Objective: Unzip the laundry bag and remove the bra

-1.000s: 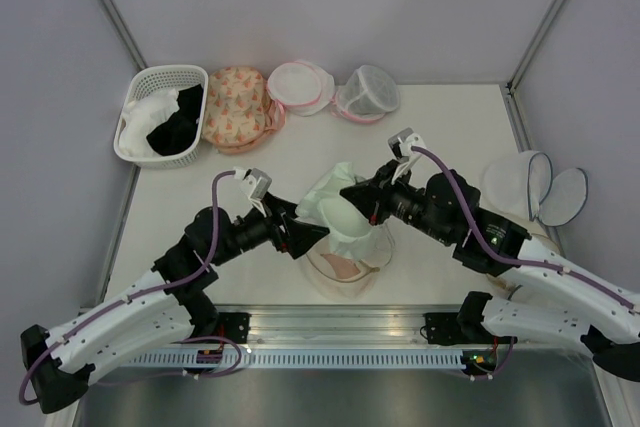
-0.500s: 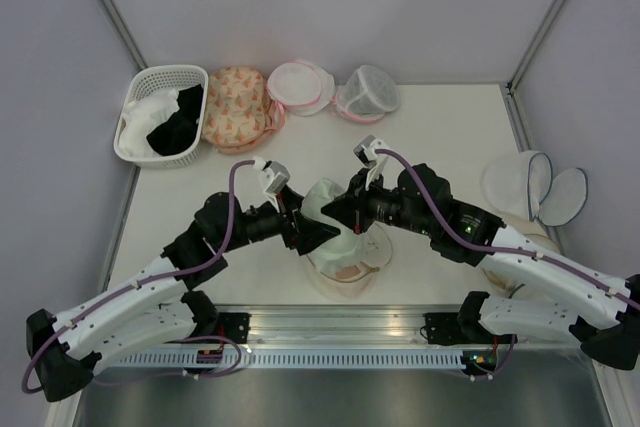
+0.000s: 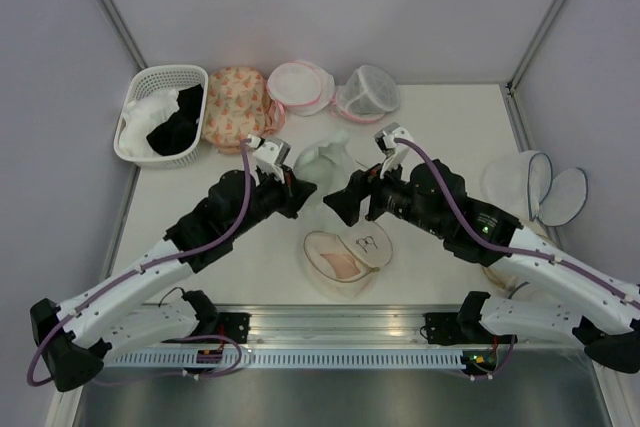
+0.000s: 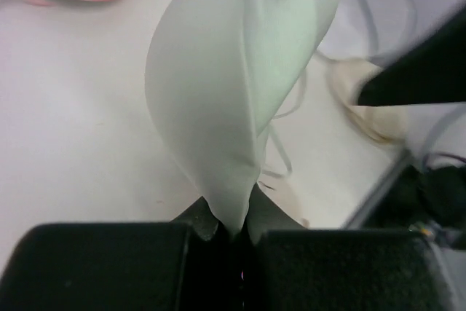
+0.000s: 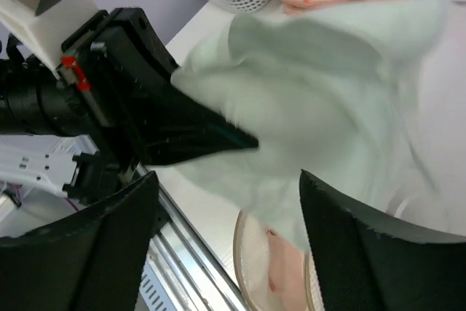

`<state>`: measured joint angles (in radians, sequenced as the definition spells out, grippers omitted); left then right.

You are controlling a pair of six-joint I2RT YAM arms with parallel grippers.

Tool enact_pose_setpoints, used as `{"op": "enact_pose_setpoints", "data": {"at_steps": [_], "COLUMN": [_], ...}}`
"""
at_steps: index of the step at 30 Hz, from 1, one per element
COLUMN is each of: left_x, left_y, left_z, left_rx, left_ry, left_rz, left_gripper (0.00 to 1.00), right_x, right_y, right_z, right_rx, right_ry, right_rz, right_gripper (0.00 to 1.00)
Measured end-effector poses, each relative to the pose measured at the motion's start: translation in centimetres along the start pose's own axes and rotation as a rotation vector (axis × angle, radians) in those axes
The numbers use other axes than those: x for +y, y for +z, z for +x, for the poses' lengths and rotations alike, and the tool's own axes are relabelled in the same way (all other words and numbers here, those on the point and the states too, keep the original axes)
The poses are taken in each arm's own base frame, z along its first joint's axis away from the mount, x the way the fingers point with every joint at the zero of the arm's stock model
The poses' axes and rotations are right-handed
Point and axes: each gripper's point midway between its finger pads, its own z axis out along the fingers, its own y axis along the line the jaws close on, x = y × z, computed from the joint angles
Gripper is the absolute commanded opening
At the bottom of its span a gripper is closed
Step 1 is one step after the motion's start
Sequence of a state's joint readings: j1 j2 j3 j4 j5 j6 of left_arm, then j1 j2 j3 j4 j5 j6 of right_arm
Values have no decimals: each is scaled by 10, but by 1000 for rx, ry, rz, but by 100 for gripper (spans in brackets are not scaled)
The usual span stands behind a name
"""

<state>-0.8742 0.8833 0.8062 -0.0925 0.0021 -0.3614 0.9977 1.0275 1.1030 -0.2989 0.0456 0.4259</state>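
1. The laundry bag (image 3: 372, 255) lies flat on the surface (image 3: 450, 132), near the front edge and between the two arms. It is open, and its small black drawing faces up.
2. In the opening of the laundry bag a piece of pink-peach fabric (image 3: 340, 265) is visible.
3. The bra (image 3: 326, 157) is very pale, with a moulded cup and thin straps. It is out of the laundry bag, held up just behind it and apart from it.
4. The left gripper (image 4: 234, 229) holds the bra on the rear-left side of the laundry bag. Its jaws are pressed together on the narrow lower edge of the cup.
5. The right gripper (image 5: 226, 180) is just behind the laundry bag and close to the bra. Its jaws are spread wide and clamp nothing.
6. Far behind the laundry bag, along the back edge, there are a white basket (image 3: 170, 71) with white and black garments, a peach floral bag (image 3: 235, 107), a pink-trimmed round bag (image 3: 298, 87) and a second pink-trimmed bag (image 3: 367, 94).
7. Well to the right of the laundry bag lies an open white mesh bag with dark trim (image 3: 535, 187).
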Motion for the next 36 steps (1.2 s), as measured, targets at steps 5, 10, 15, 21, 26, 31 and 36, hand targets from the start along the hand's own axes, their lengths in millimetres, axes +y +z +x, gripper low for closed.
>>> {"op": "enact_pose_setpoints", "data": {"at_steps": [5, 10, 15, 21, 26, 31, 36], "left_x": [82, 163, 259, 349, 398, 467, 556], "left_y": [6, -4, -36, -68, -49, -29, -58], "left_z": [-31, -75, -123, -175, -214, -231, -176], "left_rx": [-30, -97, -172, -248, -269, -276, -204], "left_ry": [19, -6, -53, -94, -60, -47, -151], "left_rz": [-337, -598, -874, -1088, -1132, -1172, -1260], "left_gripper": [2, 2, 2, 2, 2, 2, 2], "right_x": [-26, -35, -42, -56, -61, -68, -77], "right_y": [-31, -61, -68, -61, -57, -55, -50], "right_z": [-19, -32, -19, 22, 43, 55, 68], "right_rx": [-82, -151, -131, -26, 30, 60, 100], "right_ry": [8, 24, 28, 24, 22, 14, -1], "right_rz": [152, 199, 214, 243, 247, 270, 306], "right_gripper": [95, 96, 96, 97, 98, 98, 98]}}
